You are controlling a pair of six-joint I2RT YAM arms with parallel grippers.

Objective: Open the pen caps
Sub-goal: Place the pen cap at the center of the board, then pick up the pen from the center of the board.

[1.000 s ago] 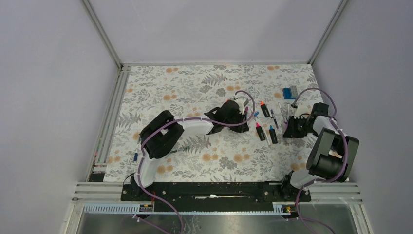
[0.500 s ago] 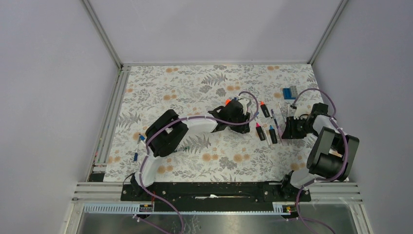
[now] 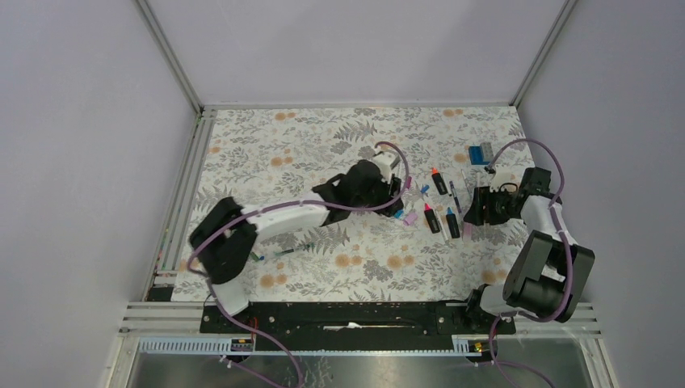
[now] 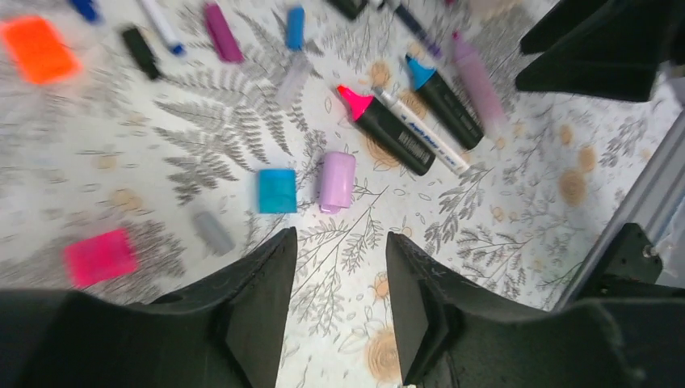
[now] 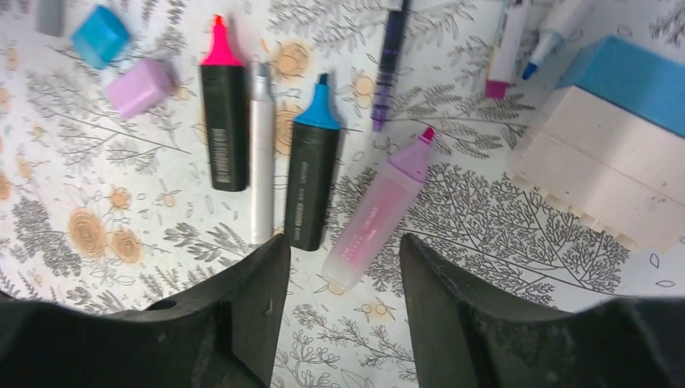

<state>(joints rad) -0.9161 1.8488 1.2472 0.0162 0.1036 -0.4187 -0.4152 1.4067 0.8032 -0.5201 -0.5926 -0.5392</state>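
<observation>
Caps are mostly lying loose on the floral table (image 3: pixel 266 153) already, so by my reading the task is sitting well past halfway. In the left wrist view an orange cap (image 4: pixel 36 50), pink cap (image 4: pixel 99 256), blue cap (image 4: pixel 276 191) and lilac cap (image 4: pixel 336 181) are lying apart from any pen. A slim black cap (image 4: pixel 141 51), magenta cap (image 4: pixel 221 32) and small blue cap (image 4: pixel 296 27) are lying further off.

Pink highlighter (image 5: pixel 223 121) and blue highlighter (image 5: pixel 312 170) are lying side by side with a silver pen (image 5: pixel 260 153) between them, both showing bare tips. The lilac pen (image 5: pixel 380 210) beside them is also showing its nib.

Left gripper (image 4: pixel 339 238) is hovering near the blue and lilac caps, jaws spread wide, gripping nothing. Right gripper (image 5: pixel 343 242) is hanging just above the blue highlighter and lilac pen, jaws likewise parted with nothing between them.

What is remaining is looking small: the thin purple pen (image 5: pixel 388 73) and a white pen with a pink end (image 5: pixel 502 48) near the blue-and-white block (image 5: pixel 614 145) — I cannot tell whether those are wearing caps. The silver pen's ends are too unclear to call either. Orange highlighter (image 3: pixel 439 179) in the top view is showing orange at one end — tip or cap, too small to tell.
</observation>
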